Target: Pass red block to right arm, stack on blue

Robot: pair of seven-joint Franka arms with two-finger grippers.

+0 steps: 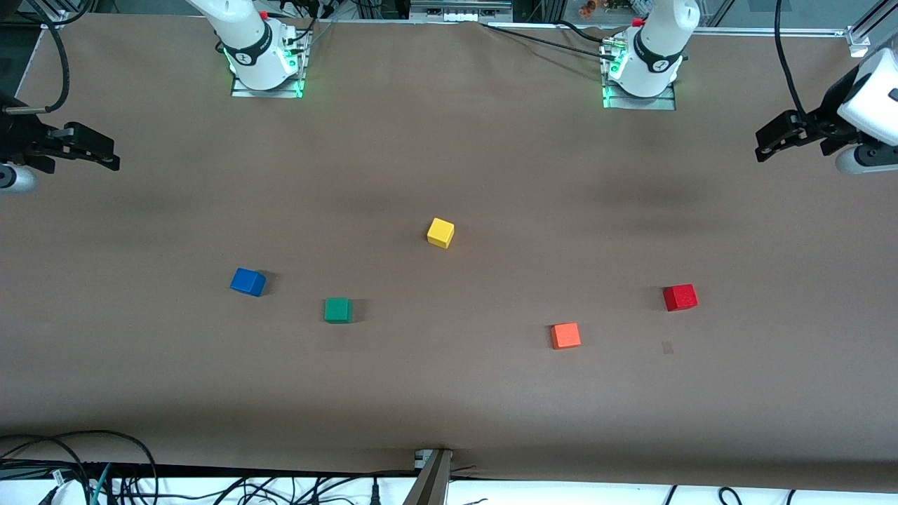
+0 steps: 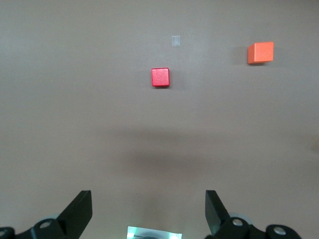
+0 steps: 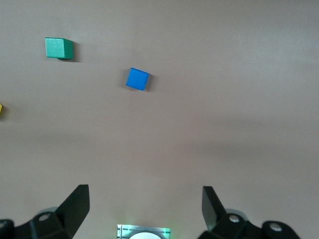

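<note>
The red block rests on the brown table toward the left arm's end. Toward the right arm's end sits the blue block, alone with nothing on it. My left gripper hangs high over the left arm's end of the table, open and empty, well apart from the red block. My right gripper hangs over the right arm's end, open and empty too, well apart from the blue block.
An orange cube lies beside the red block, nearer the front camera. A green cube lies beside the blue one. A yellow cube sits mid-table. Cables run along the table's front edge.
</note>
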